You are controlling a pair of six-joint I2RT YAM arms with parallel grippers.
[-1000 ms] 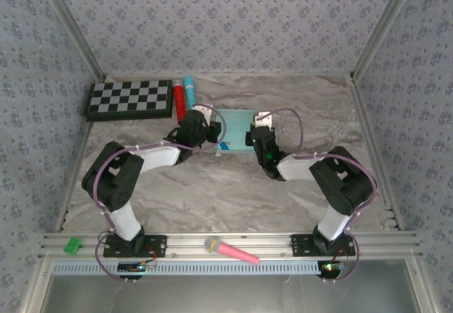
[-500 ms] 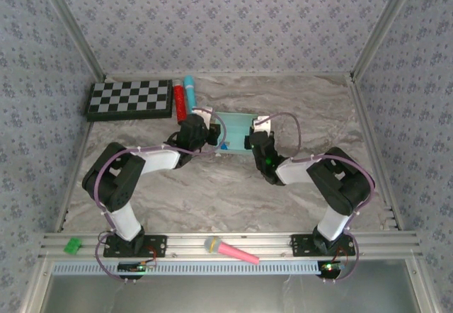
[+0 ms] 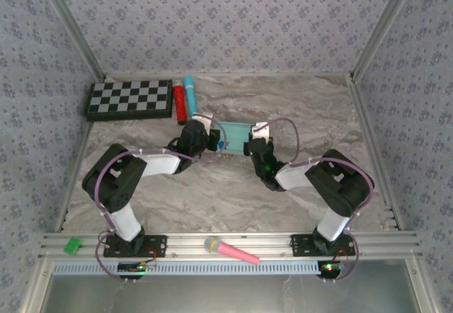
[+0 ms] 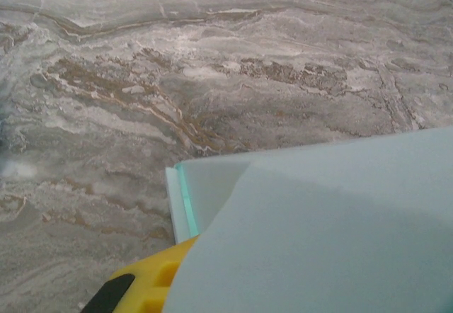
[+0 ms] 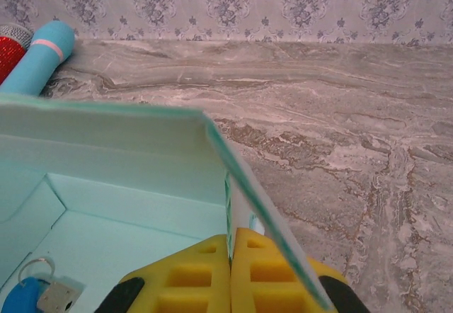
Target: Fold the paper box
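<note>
Card is what the coming move turns on: the paper box (image 3: 235, 133) sits on the desk (image 3: 212, 192) toward 12 o'clock from the two bases. It is held between both sets of jaws, with its long axis running 9 to 3 o'clock.

From the top camera, the left arm (image 3: 159, 158) reaches the box's 9 o'clock end and the right arm (image 3: 304, 171) its 3 o'clock end. We judge neither arm nearer, since each meets its own short side.

From the right wrist, we see the yellow fingers (image 5: 205, 277) pressed together with the box's upright end wall running down into the seam between them. The right jaws are therefore closed, pinching that wall. The open interior lies toward 9 o'clock of them, and a turquoise marker (image 5: 39, 58) rests well beyond at 10 o'clock.

From the left wrist, a pale panel of the box (image 4: 318, 235) spreads out over one yellow finger (image 4: 152, 285) and hides the other. We take these jaws as all but closed on that panel, though the pinch itself is covered.

Because the card stretches straight between the two grips, we judge that any fold has to hinge about a line along the long axis. Both ends would swing together.
</note>
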